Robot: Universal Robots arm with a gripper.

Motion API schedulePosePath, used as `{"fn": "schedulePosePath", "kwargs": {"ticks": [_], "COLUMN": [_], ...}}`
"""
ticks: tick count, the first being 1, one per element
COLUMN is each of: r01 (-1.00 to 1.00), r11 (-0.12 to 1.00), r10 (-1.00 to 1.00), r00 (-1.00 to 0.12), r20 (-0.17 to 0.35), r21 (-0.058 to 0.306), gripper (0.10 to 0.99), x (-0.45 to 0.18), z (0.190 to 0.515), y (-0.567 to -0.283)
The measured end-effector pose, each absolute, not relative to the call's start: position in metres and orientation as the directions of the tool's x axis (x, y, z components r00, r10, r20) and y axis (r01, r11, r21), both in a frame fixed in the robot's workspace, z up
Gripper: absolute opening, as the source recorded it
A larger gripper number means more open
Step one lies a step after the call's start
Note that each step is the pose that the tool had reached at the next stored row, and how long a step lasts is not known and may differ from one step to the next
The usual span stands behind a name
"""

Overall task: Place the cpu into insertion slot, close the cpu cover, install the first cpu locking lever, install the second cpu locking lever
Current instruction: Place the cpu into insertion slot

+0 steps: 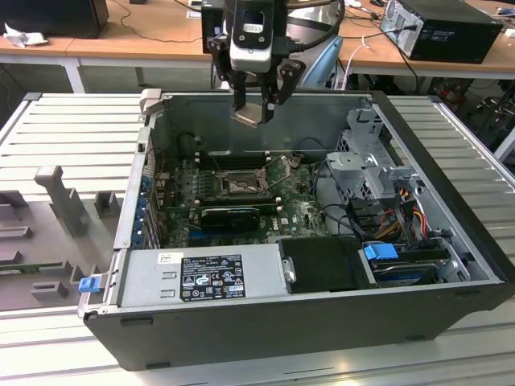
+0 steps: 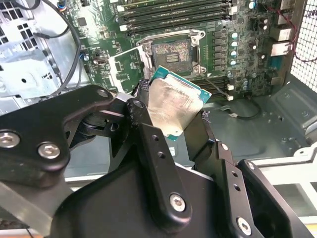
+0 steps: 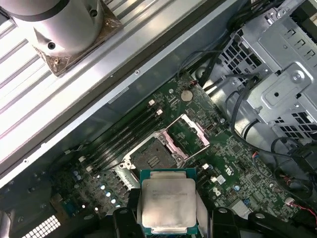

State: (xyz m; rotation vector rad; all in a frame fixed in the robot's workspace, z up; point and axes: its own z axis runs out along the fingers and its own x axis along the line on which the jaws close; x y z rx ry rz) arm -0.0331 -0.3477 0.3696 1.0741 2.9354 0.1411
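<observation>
Ribbed grey metal desk [image 1: 72,121], open black computer case [image 1: 241,334] on it, your end effector [image 1: 257,104] clamped on the small square silvery-topped cpu [image 1: 251,115], held high above the square dark metal-rimmed insertion slot [image 1: 240,186], thin silvery cpu cover [image 3: 199,130] tipped open.

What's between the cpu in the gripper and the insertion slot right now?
Only open air. In the first wrist view the gripper holds the cpu above the uncovered insertion slot, with the cpu cover swung aside.
</observation>
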Motion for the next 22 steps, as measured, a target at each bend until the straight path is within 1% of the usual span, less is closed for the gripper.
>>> {"fn": "schedulePosePath", "kwargs": {"ticks": [22], "r01": [0.813], "r11": [0.575], "r10": [0.815], "r00": [-0.579], "r20": [0.019], "r21": [0.089], "gripper": [0.529], "x": [-0.0331], "z": [0.3693], "y": [-0.3477]}}
